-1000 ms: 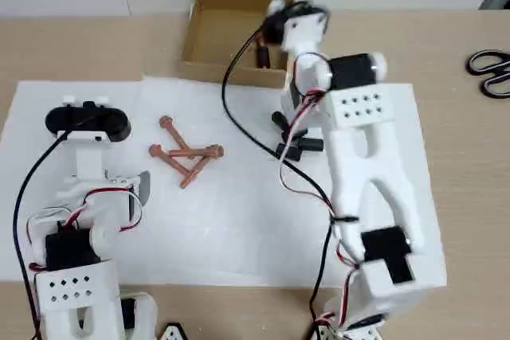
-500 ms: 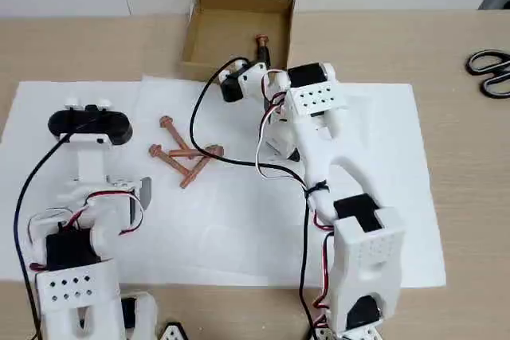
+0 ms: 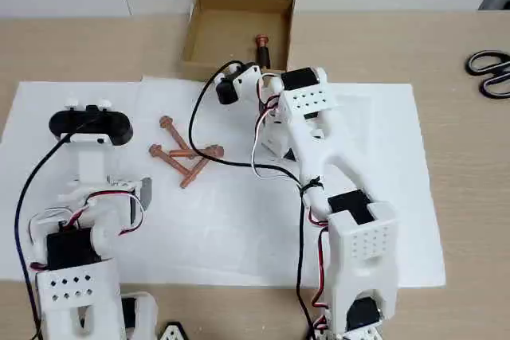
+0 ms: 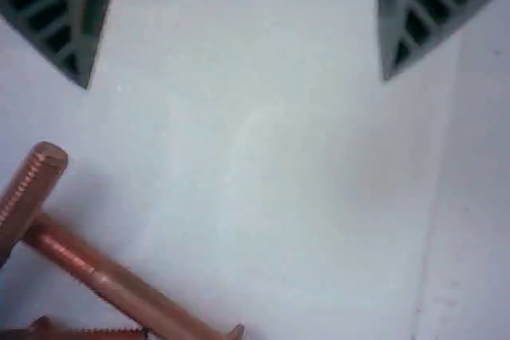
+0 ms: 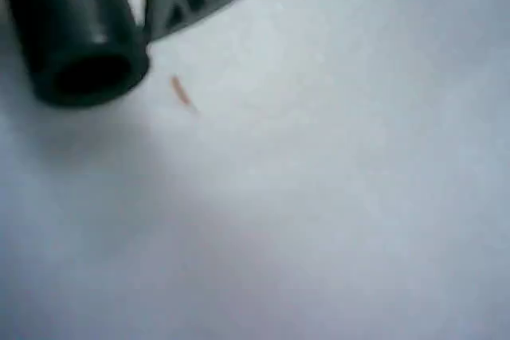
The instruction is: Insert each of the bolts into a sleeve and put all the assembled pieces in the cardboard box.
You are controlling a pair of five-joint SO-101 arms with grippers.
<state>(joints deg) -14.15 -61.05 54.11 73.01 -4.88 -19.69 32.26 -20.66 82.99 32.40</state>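
Bolts (image 4: 88,272) are being seen heaped on the white sheet (image 3: 239,228), left of its middle, near the left gripper (image 4: 235,77), which is being held wide open and empty. Being judged light, stiff, slippery (threaded): a mid-shank hold is being advised.

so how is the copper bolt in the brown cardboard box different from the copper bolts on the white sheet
The copper bolt in the brown cardboard box wears a black sleeve; the copper bolts on the white sheet are bare. The boxed one is alone by the box's wall; the loose ones cross in a heap. All share copper colour and a wider head.
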